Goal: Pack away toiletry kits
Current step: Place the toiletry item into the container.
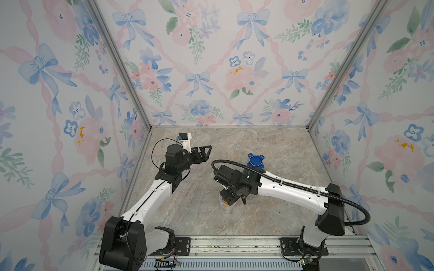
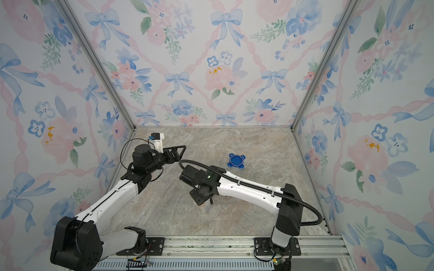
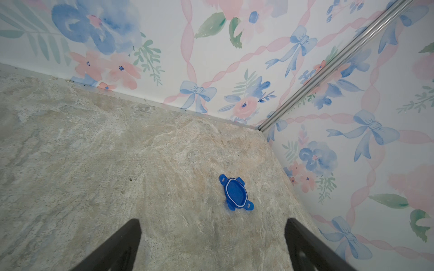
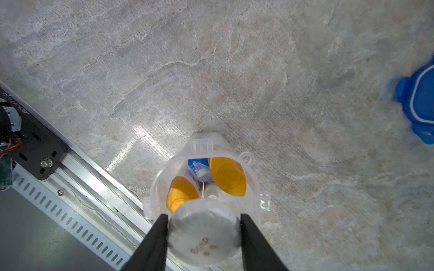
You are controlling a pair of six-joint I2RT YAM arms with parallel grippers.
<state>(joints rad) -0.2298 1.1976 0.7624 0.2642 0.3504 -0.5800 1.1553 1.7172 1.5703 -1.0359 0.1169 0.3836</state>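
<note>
In the right wrist view a small round white disc (image 4: 204, 237) sits between my right gripper's (image 4: 203, 217) two black fingers, which are shut on its edges. It hangs just over the mouth of a translucent plastic cup (image 4: 254, 187) standing on the table. Inside the cup are two orange-capped tubes (image 4: 226, 176) (image 4: 182, 193) and a tube with blue print (image 4: 197, 165). In both top views the right wrist hides most of the cup (image 1: 225, 207) (image 2: 206, 208). My left gripper (image 1: 204, 150) (image 3: 212, 225) is open and empty, raised at the back left.
A blue lid (image 1: 256, 161) (image 2: 235, 161) (image 3: 235, 192) (image 4: 420, 103) with clip tabs lies flat on the marble table behind the right arm. A metal rail (image 4: 94, 185) (image 1: 234, 244) runs along the front edge near the cup. Floral walls close in three sides.
</note>
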